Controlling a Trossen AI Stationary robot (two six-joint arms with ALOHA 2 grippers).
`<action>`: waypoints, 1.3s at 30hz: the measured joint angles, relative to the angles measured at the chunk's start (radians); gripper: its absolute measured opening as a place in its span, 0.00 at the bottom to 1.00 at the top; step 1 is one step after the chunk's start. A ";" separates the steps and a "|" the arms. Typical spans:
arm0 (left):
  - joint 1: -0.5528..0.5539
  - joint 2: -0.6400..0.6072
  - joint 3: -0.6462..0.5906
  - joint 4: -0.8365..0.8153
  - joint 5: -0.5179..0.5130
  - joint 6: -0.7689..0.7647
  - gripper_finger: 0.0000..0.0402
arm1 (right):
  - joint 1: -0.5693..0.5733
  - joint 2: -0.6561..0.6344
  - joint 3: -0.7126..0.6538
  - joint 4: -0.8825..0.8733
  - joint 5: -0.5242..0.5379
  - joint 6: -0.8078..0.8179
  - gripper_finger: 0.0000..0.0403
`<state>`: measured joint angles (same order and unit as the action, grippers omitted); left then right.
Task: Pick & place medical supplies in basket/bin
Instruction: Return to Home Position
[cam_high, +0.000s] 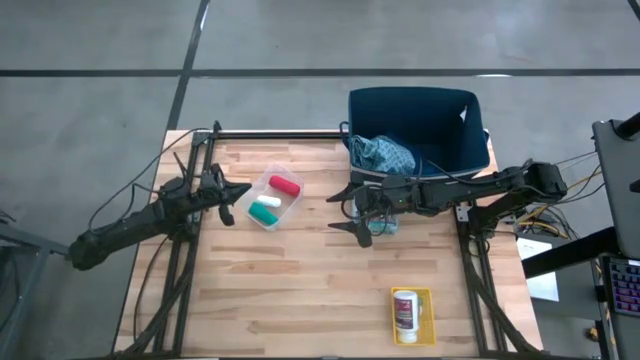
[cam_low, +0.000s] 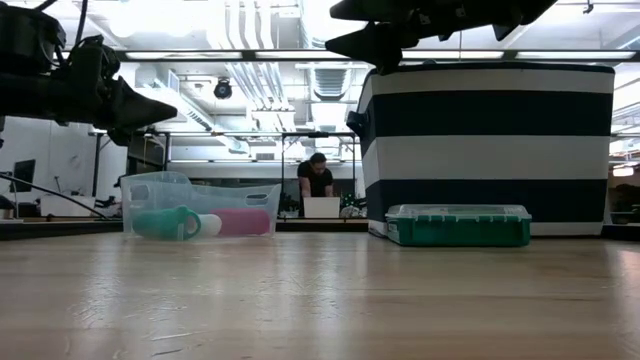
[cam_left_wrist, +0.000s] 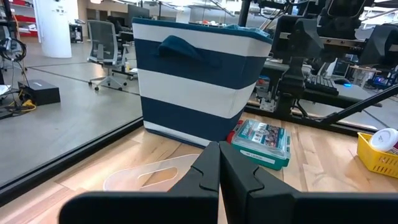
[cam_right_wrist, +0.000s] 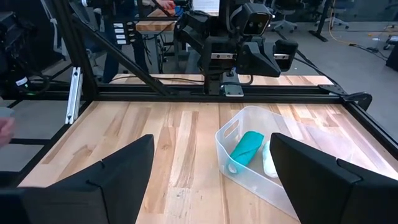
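Observation:
A clear plastic bin (cam_high: 273, 198) on the table holds a red cylinder (cam_high: 284, 185), a green cylinder (cam_right_wrist: 245, 148) and a white cylinder (cam_high: 268, 201). The navy-and-white striped basket (cam_left_wrist: 199, 81) stands at the far edge with a light-blue patterned cloth (cam_high: 385, 152) inside. A white pill bottle (cam_high: 406, 308) lies in a yellow tray (cam_high: 428, 318) near the front. My right gripper (cam_high: 343, 210) hovers open, right of the clear bin, its fingers (cam_right_wrist: 124, 165) pointing toward it and empty. My left gripper (cam_high: 230, 198) is shut and empty, left of the bin.
A flat green box (cam_low: 458, 225) with a clear lid lies on the table in front of the basket, below my right arm. Bare wood lies between the clear bin and the yellow tray. A person (cam_low: 317, 178) sits in the room beyond the table.

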<state>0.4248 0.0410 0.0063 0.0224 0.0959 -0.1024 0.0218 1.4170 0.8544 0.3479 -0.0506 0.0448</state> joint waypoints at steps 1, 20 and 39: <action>0.000 0.000 0.000 0.000 0.000 0.000 0.01 | 0.000 0.000 0.000 0.000 0.000 0.000 0.79; 0.000 0.001 0.000 0.001 0.000 0.000 0.01 | 0.000 0.000 0.000 0.000 0.000 0.004 0.79; 0.000 0.001 0.000 0.001 0.000 0.000 0.01 | 0.000 0.000 0.000 0.000 0.000 0.014 0.80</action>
<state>0.4248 0.0418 0.0067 0.0235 0.0963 -0.1024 0.0219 1.4170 0.8544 0.3481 -0.0506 0.0585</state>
